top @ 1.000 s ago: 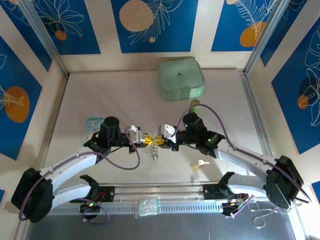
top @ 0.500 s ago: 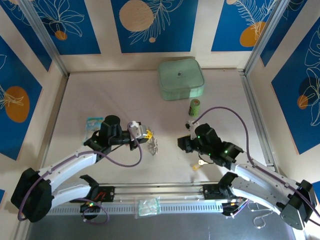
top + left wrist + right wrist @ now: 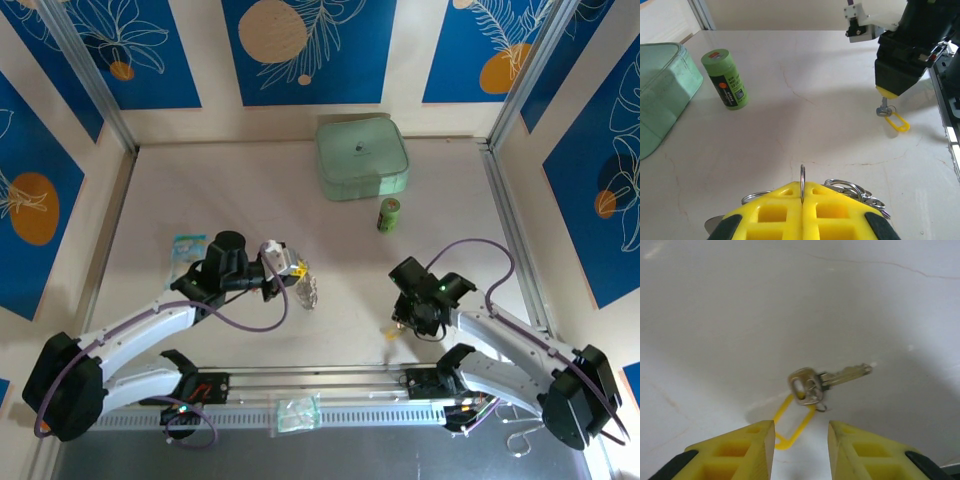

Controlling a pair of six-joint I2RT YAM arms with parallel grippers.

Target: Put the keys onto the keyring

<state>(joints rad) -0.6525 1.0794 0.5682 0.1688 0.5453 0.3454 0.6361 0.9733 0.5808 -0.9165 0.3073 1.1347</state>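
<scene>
Table (image 3: pixel 250 190) layout: key (image 3: pixel 832 376) lies just ahead of the right end effector (image 3: pixel 799 429), the nearer arm.
Its jaws stand apart; the key's shaft points right across them. Left end effector (image 3: pixel 802 196) is clamped on the keyring (image 3: pixel 802 175), well apart.

Shiny silvery metal key (image 3: pixel 832 376) with yellow plastic tag; thin polished metal keyring (image 3: pixel 802 181); pale table (image 3: pixel 790 300) smooth, faintly veined, semi-gloss.
</scene>
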